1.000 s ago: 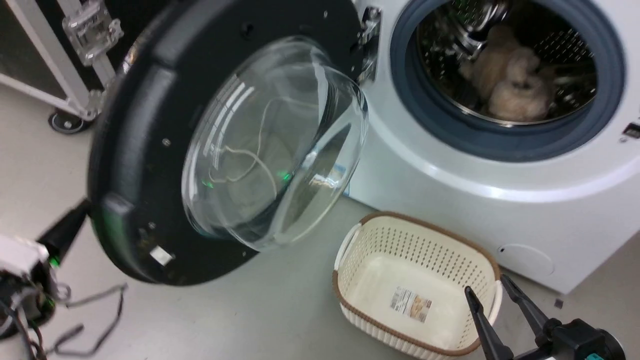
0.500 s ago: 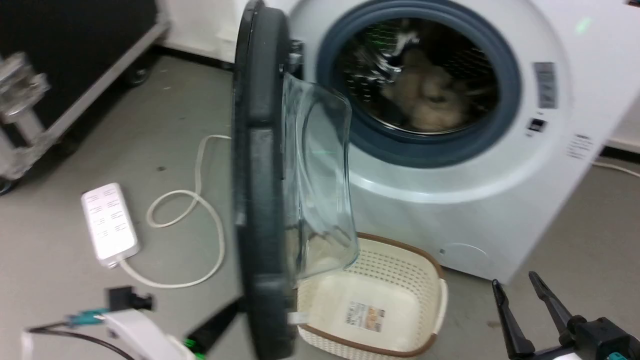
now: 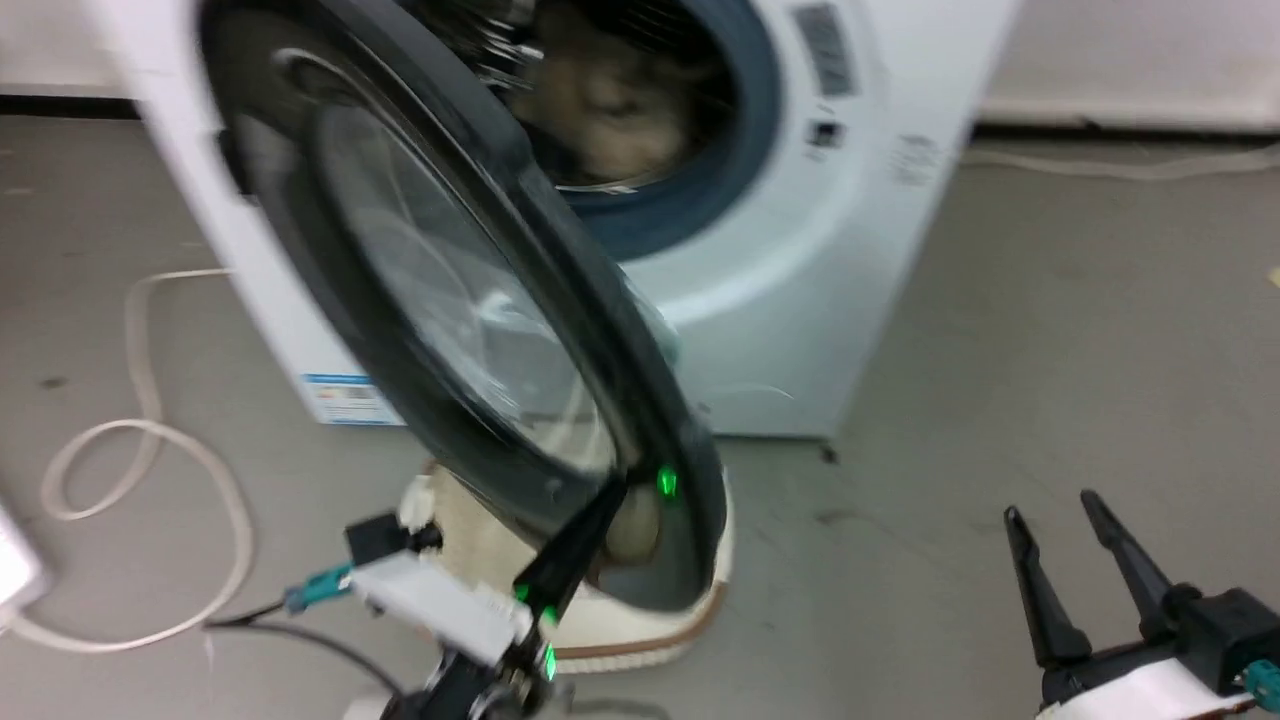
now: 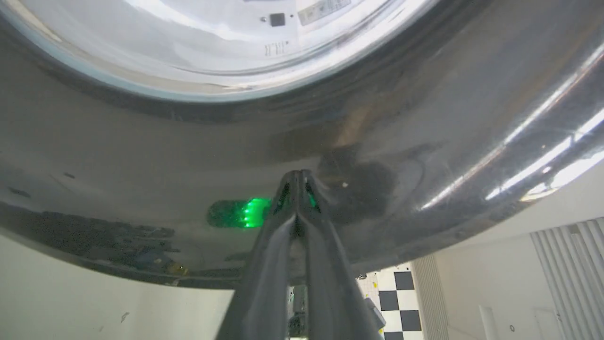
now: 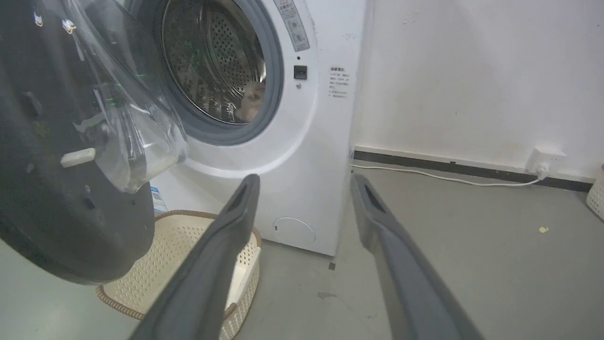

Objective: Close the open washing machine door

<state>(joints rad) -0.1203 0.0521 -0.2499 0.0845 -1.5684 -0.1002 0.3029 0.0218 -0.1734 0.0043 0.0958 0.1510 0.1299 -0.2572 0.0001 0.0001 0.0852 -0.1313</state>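
The washing machine door (image 3: pixel 640 400), round and black-framed with a clear glass centre, stands half open in front of the white washer (image 3: pixel 780 300), its outer face toward me. My left gripper (image 3: pixel 605 500) is shut, with its tips touching the lower outer frame of the door (image 4: pixel 141 156); in the left wrist view the left gripper (image 4: pixel 298 175) presses its closed fingers against that glossy dark surface. My right gripper (image 3: pixel 1050 510) hangs open at the lower right, apart from the door. The right wrist view shows the right gripper (image 5: pixel 304 182) open and the door's inner side (image 5: pixel 56 189) with its glass bowl.
A cream laundry basket (image 3: pixel 650 625) sits on the floor under the door, in front of the washer; the basket (image 5: pixel 188 264) is also in the right wrist view. Beige laundry (image 3: pixel 600 110) lies in the drum. A white cable (image 3: pixel 150 450) loops on the floor at left. A wall socket (image 5: pixel 545 160) is at right.
The head camera has swung around. The door has turned from wide open toward the washer, now showing its outer face, with my left gripper against its lower frame.
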